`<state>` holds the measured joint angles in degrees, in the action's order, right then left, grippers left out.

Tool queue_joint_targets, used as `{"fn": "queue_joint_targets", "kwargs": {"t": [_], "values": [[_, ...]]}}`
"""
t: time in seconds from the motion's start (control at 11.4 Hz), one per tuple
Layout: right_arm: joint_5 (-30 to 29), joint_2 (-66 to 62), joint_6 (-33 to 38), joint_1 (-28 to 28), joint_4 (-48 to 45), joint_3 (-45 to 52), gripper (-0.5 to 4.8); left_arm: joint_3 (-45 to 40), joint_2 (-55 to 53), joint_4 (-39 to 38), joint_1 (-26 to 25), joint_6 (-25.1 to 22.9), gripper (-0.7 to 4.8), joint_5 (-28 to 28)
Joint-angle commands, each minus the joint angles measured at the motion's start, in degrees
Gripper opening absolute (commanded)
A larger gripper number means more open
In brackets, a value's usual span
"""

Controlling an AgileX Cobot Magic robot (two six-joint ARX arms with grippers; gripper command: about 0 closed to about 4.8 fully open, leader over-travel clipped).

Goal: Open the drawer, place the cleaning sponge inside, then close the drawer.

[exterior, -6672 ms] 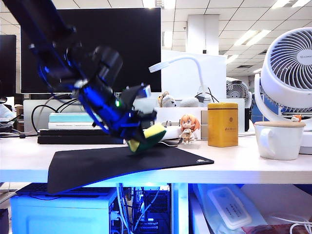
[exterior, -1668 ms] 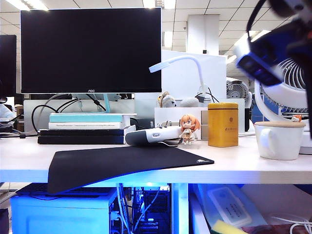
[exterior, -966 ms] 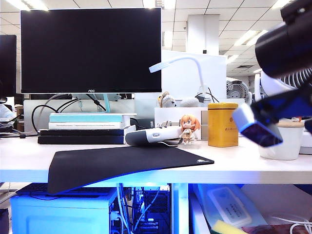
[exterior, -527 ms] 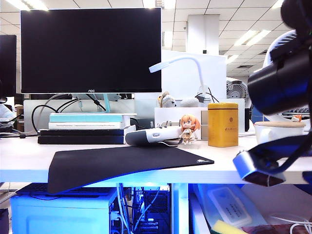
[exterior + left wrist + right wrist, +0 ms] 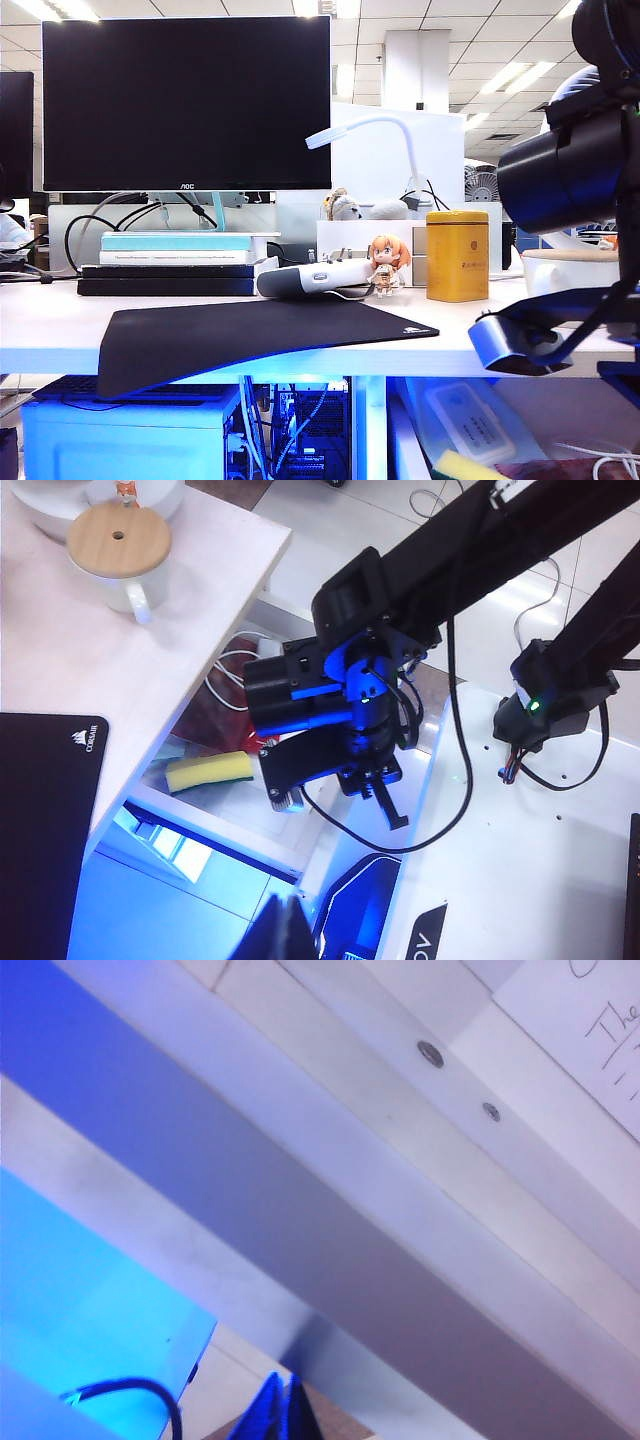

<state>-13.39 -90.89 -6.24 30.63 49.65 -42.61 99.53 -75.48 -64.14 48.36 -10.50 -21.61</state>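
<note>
**Sponge in the drawer, right arm at the front edge**

Going left to right in the exterior view, we find the black mat (image 5: 250, 335) spread over the worktop (image 5: 60, 330) with nothing on it, which fits a sponge already put away. The left gripper (image 5: 290, 942) is out of that view; its own camera shows it held off above the floor, jaws pressed together on nothing, looking down at the open drawer (image 5: 200, 735). There the cleaning sponge (image 5: 210, 771) lies: a bright yellow block with a thin dark green layer along one long side, flat among papers and cables. At the far right, the right gripper (image 5: 285, 1412) sits low beside the worktop's edge, jaws pressed together and empty, placed, we judge, to push the drawer closed.
</note>
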Motion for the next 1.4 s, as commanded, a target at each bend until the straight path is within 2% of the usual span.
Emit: {"fn": "queue_joint_targets", "kwargs": {"t": [0.09,0.7,1.4], "values": [[1.95,0.13,0.70,0.00,-3.48,-0.11,-0.08,0.20,0.15,0.37,0.07,-0.04,-0.05,-0.07],[2.23,0.13,3.96,-0.02,-9.40,-0.11,-0.08,0.20,0.15,0.22,0.07,-0.02,-0.05,-0.09],[6.62,0.13,6.91,-0.02,-18.08,-0.11,-0.08,0.20,0.15,-1.79,0.07,-0.02,-0.06,-0.07]]}}
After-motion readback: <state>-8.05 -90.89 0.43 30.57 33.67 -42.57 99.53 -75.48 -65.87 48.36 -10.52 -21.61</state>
